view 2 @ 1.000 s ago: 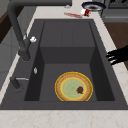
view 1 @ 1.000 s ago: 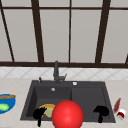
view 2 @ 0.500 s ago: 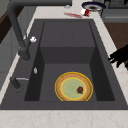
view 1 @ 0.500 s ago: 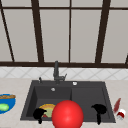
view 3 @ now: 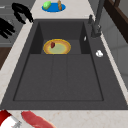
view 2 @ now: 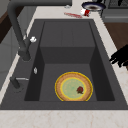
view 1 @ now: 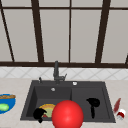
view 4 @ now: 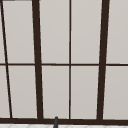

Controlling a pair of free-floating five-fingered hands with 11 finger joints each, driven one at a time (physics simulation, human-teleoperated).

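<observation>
Plate, yellow-rimmed with a small red item on it, lies flat on the floor of the sink in the left half. Left hand hovers at the sink's front edge, fingers curled, holding nothing. Right hand hangs in front of the sink's flat right half, fingers curled, also holding nothing. Red ball sits in front.

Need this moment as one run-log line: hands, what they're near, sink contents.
left hand: curled, empty, near sink's front edge | plate in sink | right hand: in front of sink's right half | red ball: front edge
</observation>
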